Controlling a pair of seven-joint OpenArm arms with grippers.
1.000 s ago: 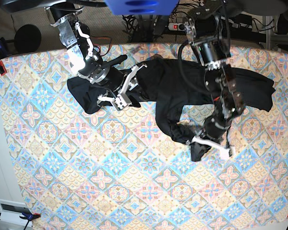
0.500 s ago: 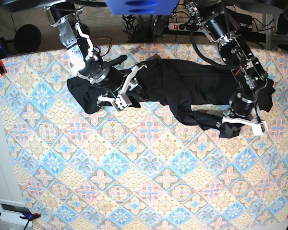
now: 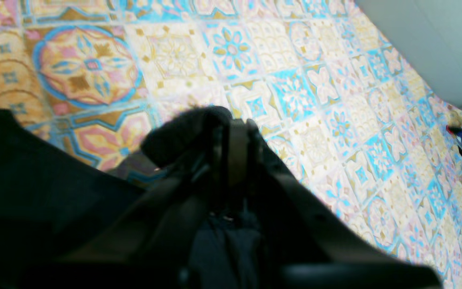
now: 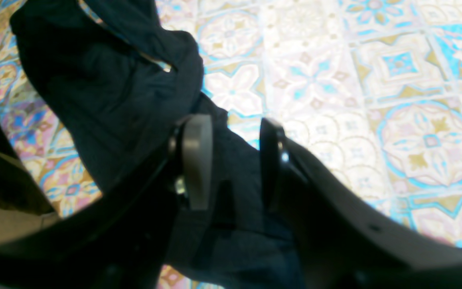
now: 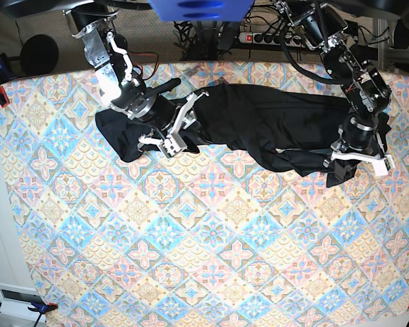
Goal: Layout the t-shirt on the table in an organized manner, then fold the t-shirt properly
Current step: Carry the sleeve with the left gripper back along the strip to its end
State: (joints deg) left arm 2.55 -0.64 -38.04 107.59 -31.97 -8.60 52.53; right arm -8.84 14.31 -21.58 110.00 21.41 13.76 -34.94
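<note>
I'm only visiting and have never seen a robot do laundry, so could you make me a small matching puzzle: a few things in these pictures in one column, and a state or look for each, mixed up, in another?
Things:
1. left gripper
2. right gripper
3. t-shirt
4. table

States:
a. covered by a cloth of pastel diamond tiles
b. shut on a bunch of black fabric
c. black, stretched out in a long crumpled band
d. jaws apart, with black fabric between them

Pairs: 1-b, 2-d, 3-c, 4-a
</note>
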